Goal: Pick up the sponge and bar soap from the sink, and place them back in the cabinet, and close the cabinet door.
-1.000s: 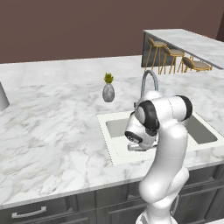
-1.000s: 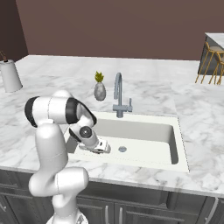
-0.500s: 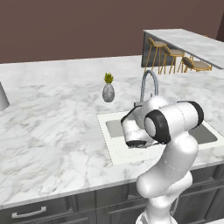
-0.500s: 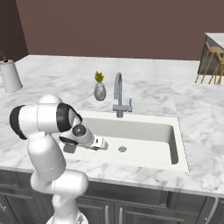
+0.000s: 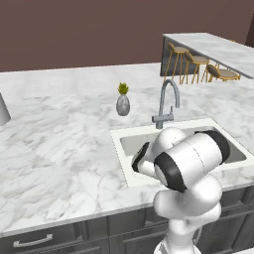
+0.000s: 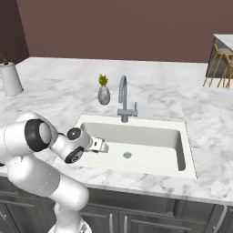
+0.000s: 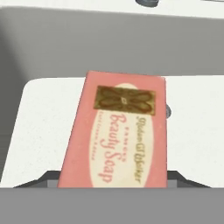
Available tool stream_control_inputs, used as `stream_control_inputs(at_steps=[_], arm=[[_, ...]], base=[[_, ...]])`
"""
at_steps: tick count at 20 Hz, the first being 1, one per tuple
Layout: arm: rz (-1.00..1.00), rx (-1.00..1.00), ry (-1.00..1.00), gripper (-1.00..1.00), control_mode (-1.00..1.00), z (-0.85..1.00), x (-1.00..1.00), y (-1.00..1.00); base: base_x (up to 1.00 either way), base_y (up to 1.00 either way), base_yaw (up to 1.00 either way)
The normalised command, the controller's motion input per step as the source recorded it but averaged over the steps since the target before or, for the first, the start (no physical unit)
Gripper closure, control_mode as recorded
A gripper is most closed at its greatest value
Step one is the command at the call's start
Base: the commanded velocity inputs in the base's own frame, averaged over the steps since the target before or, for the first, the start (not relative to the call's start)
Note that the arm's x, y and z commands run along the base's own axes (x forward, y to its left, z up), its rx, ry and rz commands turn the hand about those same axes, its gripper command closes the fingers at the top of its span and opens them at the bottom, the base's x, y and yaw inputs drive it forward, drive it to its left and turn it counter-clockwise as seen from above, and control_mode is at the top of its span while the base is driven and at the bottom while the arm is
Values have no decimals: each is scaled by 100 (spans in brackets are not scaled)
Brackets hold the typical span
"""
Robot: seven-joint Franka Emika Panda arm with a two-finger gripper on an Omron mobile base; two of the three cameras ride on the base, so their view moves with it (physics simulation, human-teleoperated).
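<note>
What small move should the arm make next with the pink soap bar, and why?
Probably lift straight up out of the sink. In the hand view the bar soap sits right at the end effector, apparently clamped in it, and the right base view shows the end effector low over the basin floor, near the drain. Rising first should clear the rim before any swing toward the cabinet.

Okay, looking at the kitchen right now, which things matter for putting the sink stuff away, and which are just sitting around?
Job:
- bar soap, held between the end effector fingers
- sink

Just there:
- faucet
- small vase with a plant
- white container at the counter's far left
- bar stools
</note>
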Motion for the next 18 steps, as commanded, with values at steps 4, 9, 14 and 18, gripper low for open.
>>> stream_control_inputs(at_steps=[4, 9, 14, 18], arm=[[0, 0, 5, 100, -100, 44, 29, 0], [0, 0, 7, 100, -100, 38, 10, 0], [0, 0, 8, 100, -100, 38, 1, 0], [0, 0, 10, 100, -100, 42, 0, 0]], base=[[0, 0, 0], [0, 0, 0], [0, 0, 0], [0, 0, 0]])
